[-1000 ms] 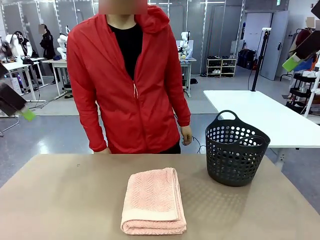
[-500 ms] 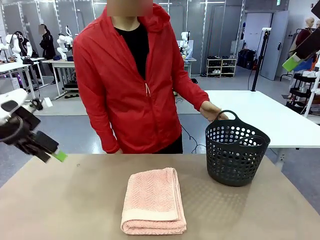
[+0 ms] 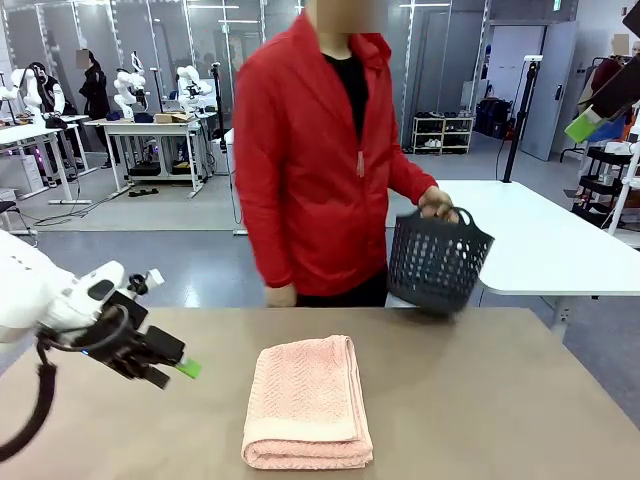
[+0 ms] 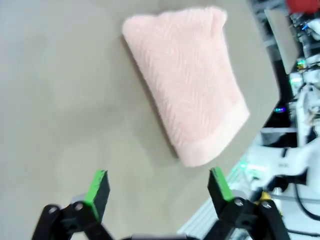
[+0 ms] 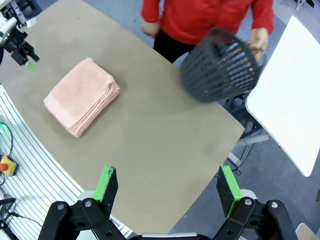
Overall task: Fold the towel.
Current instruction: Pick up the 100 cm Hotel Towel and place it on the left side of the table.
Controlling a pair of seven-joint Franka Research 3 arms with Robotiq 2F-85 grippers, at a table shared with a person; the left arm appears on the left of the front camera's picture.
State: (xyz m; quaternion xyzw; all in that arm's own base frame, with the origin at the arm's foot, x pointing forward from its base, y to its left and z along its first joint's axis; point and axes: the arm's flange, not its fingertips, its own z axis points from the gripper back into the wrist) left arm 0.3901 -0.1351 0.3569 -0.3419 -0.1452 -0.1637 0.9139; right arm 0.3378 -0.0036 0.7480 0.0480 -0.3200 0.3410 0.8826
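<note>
**Folded towel on the table, left claw closing in**

Towel [image 3: 307, 402] lying near the middle of the table [image 3: 500, 420], already folded into a thick, neat stack, plain band along the near edge. Soft, light and floppy by the look of it; layers likely to slide apart if pinched by one ply only. Best taken at a corner of the near band, or through the whole stack at the rounded fold.

Left gripper [image 3: 178, 368] low over the table, just beside the towel's left side, jaws spread wide, nothing between them. Right gripper [image 5: 167, 190] high above the table, also spread and empty.

Versus the earlier frame: left arm moved in from the picture's edge and dropped toward the towel; basket [image 3: 437, 260] lifted off the table, now carried by the person's hand [image 3: 436, 204]. Towel itself unmoved.
</note>
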